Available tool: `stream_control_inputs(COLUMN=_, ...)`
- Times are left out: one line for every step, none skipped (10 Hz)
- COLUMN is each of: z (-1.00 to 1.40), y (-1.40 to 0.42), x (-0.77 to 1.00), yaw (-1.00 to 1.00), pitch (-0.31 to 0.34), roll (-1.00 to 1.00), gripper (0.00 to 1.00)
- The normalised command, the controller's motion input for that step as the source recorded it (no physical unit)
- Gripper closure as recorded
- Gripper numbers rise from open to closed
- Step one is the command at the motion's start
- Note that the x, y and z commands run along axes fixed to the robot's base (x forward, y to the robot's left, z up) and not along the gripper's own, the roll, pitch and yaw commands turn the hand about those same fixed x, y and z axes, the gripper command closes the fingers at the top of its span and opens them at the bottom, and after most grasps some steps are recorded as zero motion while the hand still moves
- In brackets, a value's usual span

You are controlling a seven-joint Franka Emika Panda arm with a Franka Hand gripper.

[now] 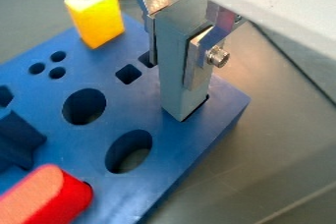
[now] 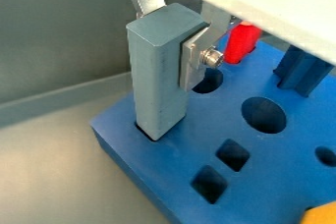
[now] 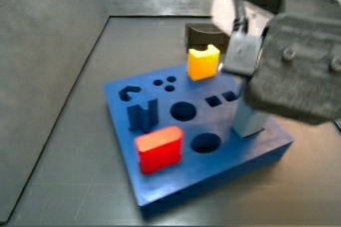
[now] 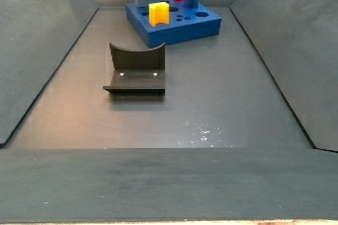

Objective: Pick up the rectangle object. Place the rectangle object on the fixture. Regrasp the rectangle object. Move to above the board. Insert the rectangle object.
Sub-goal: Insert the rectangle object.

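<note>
Now: 1 two-finger gripper [image 1: 186, 33] above corner of thick bright-blue square board [image 1: 157, 184], silver plate fingers [image 2: 194, 51] clamped on 1 tall pale grey-blue rectangular block [image 2: 157, 71]. Block upright, lower end on or in board surface near corner; can't tell which. On board, side view: 1 yellow block [image 3: 202, 63] at 12 o'clock, 1 red block [image 3: 160, 149] at 7, 1 dark navy upright piece [image 3: 144, 112] at 9. 1 dark grey U-front fixture [image 4: 134, 68] on floor, well apart from board.

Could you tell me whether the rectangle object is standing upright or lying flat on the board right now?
Upright. In both wrist views the rectangle object stands on end at a corner of the board, its lower end at the board's surface, clamped by the gripper.
</note>
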Motion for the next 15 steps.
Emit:
stream_control_inputs(z=0.00, y=0.00, x=-0.08, yaw=0.15, pitch=-0.054, roll=0.07, gripper=1.00)
stream_control_inputs(z=-0.05, y=-0.03, x=0.00, yaw=0.00, pitch=0.000, roll=0.00, gripper=1.00)
stream_control_inputs(z=-0.57, y=-0.11, x=0.21, yaw=0.00, pitch=0.457, roll=0.08, gripper=1.00)
stream_control_inputs(z=-0.57, y=-0.13, x=0.35, yaw=-0.02, pitch=0.646, roll=0.05, gripper=1.00)
stream_control_inputs(z=-0.44, y=-0.11, x=0.52, yaw=-0.09, pitch=0.794, roll=0.01, gripper=1.00)
stream_control_inputs(z=-0.40, y=-0.10, x=0.49, yaw=-0.12, pitch=0.834, roll=0.00, gripper=1.00)
stream_control_inputs(z=-0.32, y=-0.10, x=0.42, yaw=-0.14, pitch=0.917, roll=0.00, gripper=1.00)
stream_control_inputs(z=-0.28, y=-0.09, x=0.39, yaw=-0.15, pitch=0.951, roll=0.00, gripper=1.00)
stream_control_inputs(z=-0.28, y=-0.09, x=0.39, yaw=-0.16, pitch=0.951, roll=0.00, gripper=1.00)
stream_control_inputs(z=-0.28, y=-0.09, x=0.39, yaw=-0.16, pitch=0.951, roll=0.00, gripper=1.00)
stream_control_inputs(z=-0.36, y=-0.03, x=0.42, yaw=-0.20, pitch=0.840, roll=0.00, gripper=1.00)
stream_control_inputs(z=-0.30, y=0.00, x=0.14, yaw=-0.17, pitch=0.409, roll=0.00, gripper=1.00)
stream_control_inputs(z=-0.07, y=0.00, x=0.00, yaw=-0.14, pitch=0.260, roll=0.13, gripper=1.00)
stream_control_inputs(z=-0.19, y=0.00, x=0.00, yaw=-0.11, pitch=0.183, roll=0.11, gripper=1.00)
stream_control_inputs(z=-0.65, y=0.02, x=0.00, yaw=-0.03, pitch=0.237, roll=-0.21, gripper=1.00)
